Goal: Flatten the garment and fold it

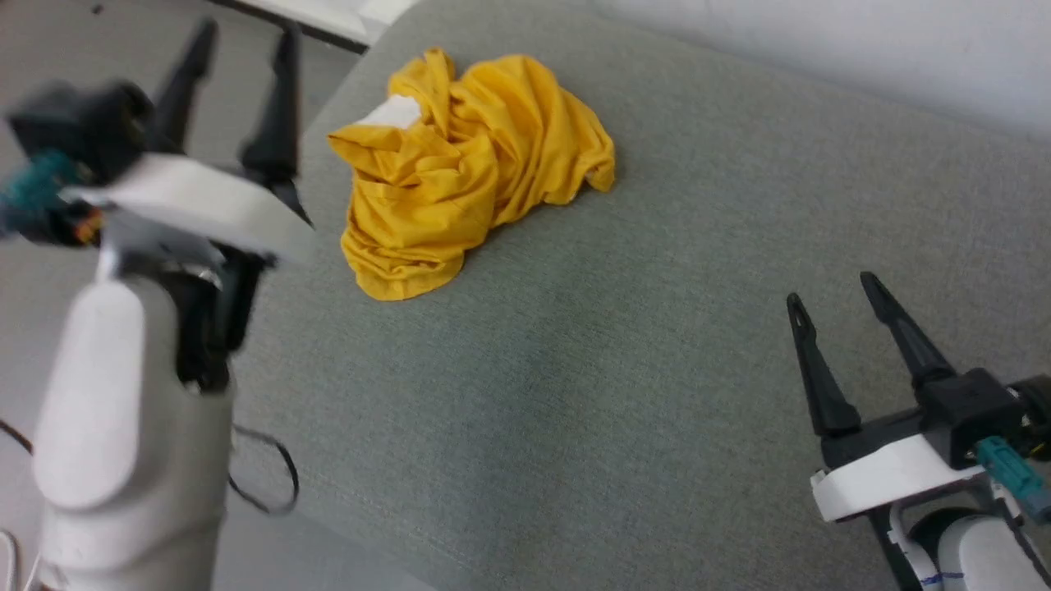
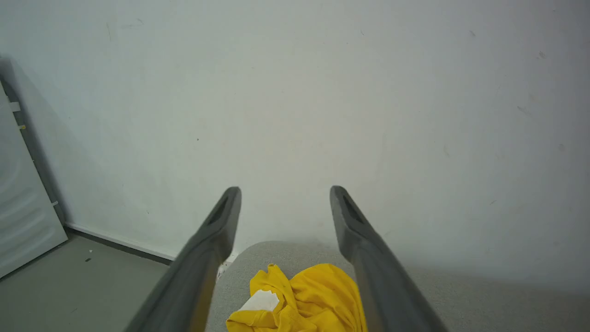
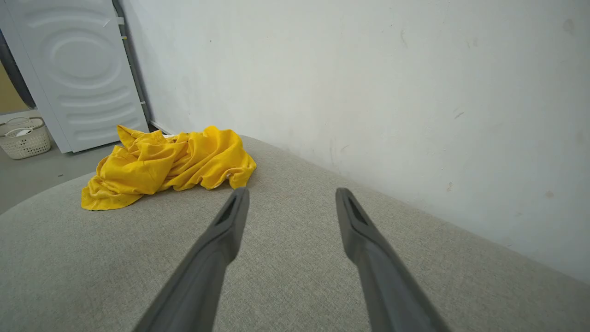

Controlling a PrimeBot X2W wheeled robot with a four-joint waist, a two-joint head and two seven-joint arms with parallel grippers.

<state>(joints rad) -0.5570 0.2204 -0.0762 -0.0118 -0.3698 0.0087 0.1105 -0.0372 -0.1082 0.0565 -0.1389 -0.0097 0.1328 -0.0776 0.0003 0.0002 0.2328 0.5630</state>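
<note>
Garment point(image 1: 472, 164) lies in soft yellow folds on coarse grey padding point(image 1: 575, 369); my left gripper point(image 1: 246, 33) and right gripper point(image 1: 829, 289) gape empty.

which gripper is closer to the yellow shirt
The left gripper, open, just left of the shirt; the right gripper, also open, sits well back across the grey cushion.

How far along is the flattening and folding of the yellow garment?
Done: nothing yet; the garment lies crumpled on the grey surface. In hand: nothing; the left gripper and right gripper have open fingers, apart from it. Left: flattening, then folding.
</note>
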